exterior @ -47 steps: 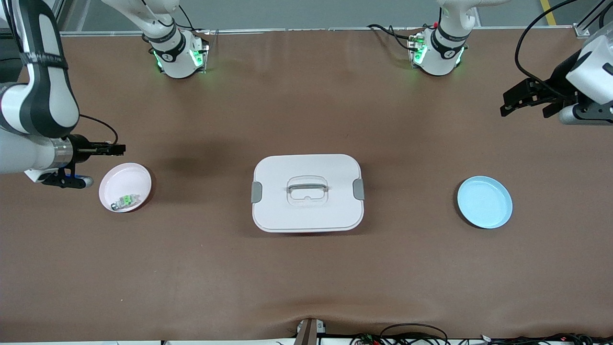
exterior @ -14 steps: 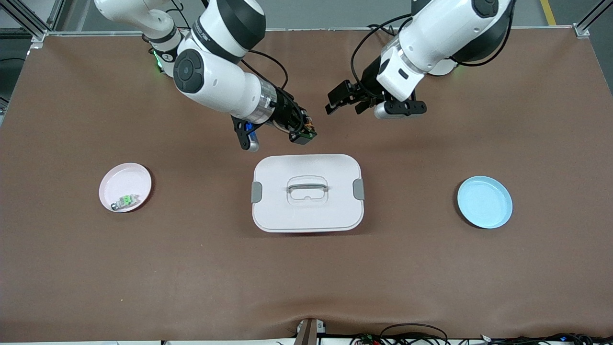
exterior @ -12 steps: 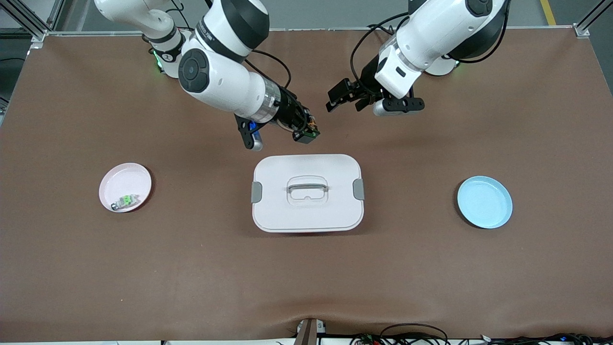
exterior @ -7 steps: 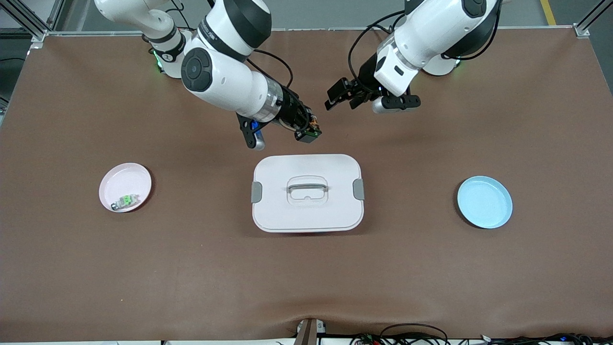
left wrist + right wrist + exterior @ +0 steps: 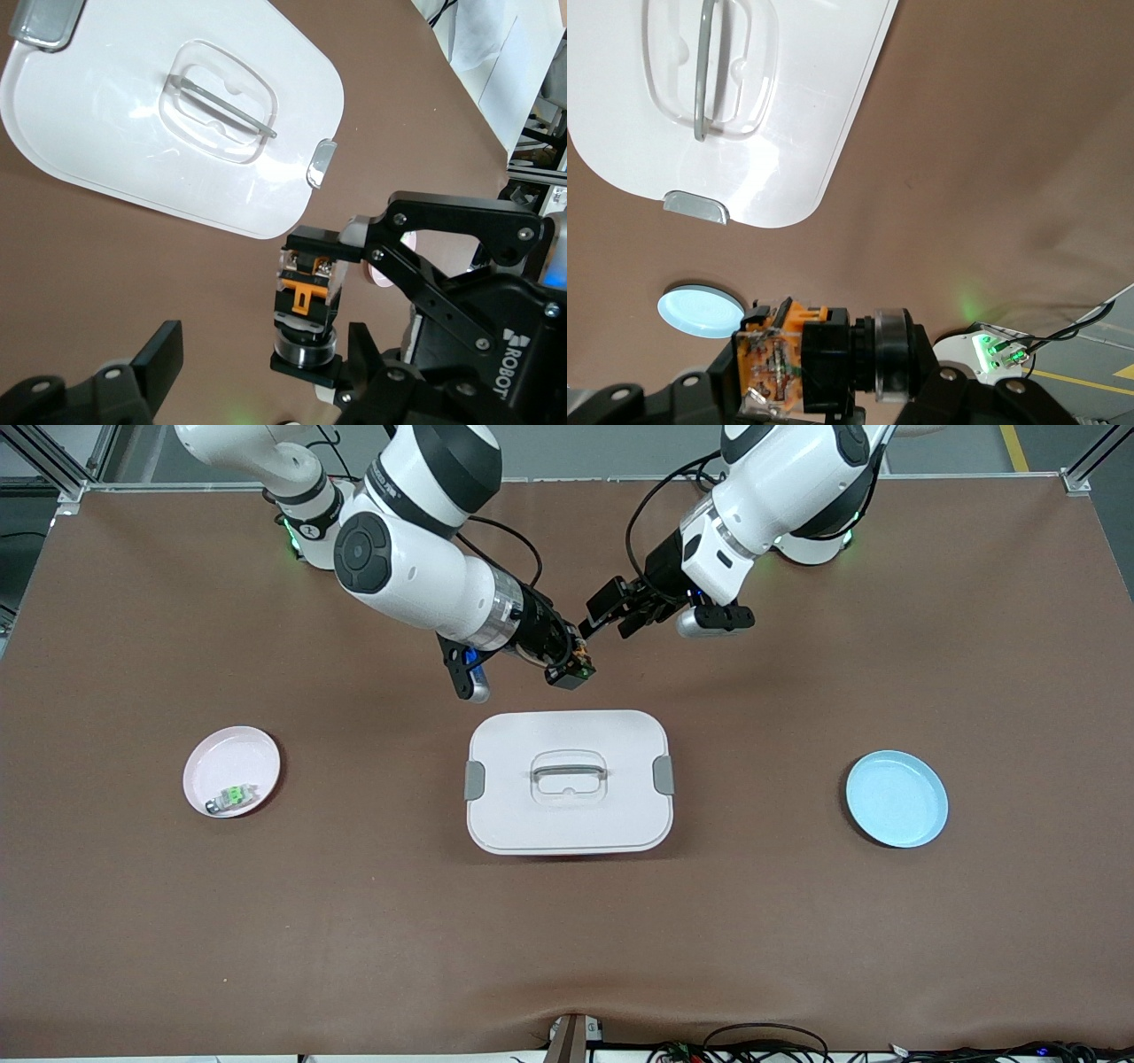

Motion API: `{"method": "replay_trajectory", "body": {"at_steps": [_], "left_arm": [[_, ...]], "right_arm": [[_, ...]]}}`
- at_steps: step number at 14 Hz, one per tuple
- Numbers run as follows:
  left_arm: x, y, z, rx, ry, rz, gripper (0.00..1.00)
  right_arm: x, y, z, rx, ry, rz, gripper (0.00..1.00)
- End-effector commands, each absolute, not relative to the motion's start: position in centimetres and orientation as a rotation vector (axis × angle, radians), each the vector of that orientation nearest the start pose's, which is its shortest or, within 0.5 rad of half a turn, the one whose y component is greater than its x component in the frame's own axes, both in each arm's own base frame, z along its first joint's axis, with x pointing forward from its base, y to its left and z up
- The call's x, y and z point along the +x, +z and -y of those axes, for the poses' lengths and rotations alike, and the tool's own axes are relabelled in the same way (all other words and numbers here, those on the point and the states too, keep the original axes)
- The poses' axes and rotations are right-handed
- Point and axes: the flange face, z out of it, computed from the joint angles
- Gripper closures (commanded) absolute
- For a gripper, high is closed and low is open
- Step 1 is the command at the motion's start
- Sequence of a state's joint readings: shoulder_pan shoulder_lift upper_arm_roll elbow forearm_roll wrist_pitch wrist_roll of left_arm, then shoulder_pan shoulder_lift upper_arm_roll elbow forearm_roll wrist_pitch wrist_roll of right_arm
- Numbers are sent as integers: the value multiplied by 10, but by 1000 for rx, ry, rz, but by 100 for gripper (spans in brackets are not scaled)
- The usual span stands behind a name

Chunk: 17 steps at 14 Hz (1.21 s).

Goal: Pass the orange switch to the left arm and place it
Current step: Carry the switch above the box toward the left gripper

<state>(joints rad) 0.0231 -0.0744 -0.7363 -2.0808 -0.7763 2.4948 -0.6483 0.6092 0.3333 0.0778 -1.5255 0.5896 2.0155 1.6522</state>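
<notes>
My right gripper is shut on the orange switch, a small black block with an orange face and a silver metal round cap. It holds the switch in the air over the table just past the box's edge on the robots' side. The switch also shows in the right wrist view and the left wrist view. My left gripper is open and close beside it. In the left wrist view the switch's cap end lies in the gap of my left gripper, near one finger, not gripped.
The white box with grey latches stands mid-table. A pink plate holding a clear-and-green part lies toward the right arm's end. A blue plate lies toward the left arm's end.
My right arm carried the switch from the pink plate to beside the box and now holds still. My left gripper has moved in, open, toward the switch.
</notes>
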Motion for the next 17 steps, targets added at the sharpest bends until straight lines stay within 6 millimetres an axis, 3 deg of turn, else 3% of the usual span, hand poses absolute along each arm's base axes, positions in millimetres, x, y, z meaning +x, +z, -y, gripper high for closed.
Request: {"method": "replay_trajectory", "body": {"at_steps": [1, 5, 9, 11, 13, 14, 17], "left_arm": [[433, 493, 383, 2332, 25, -543, 17], [432, 481, 396, 2269, 36, -584, 21], [435, 470, 399, 2262, 15, -600, 39], [434, 468, 403, 2249, 0, -609, 56], [434, 468, 403, 2247, -1, -610, 93], [434, 469, 404, 2246, -1, -608, 100], [438, 470, 401, 2247, 6, -614, 100]], "right_arm": [[512, 497, -456, -2217, 672, -1521, 74], [512, 496, -456, -2219, 669, -1520, 74], [513, 494, -457, -2223, 670, -1517, 74], [512, 493, -457, -2225, 672, -1518, 74], [512, 494, -457, -2227, 670, -1511, 74], [513, 493, -457, -2229, 669, -1512, 74], [513, 493, -457, -2229, 669, -1512, 69]]}}
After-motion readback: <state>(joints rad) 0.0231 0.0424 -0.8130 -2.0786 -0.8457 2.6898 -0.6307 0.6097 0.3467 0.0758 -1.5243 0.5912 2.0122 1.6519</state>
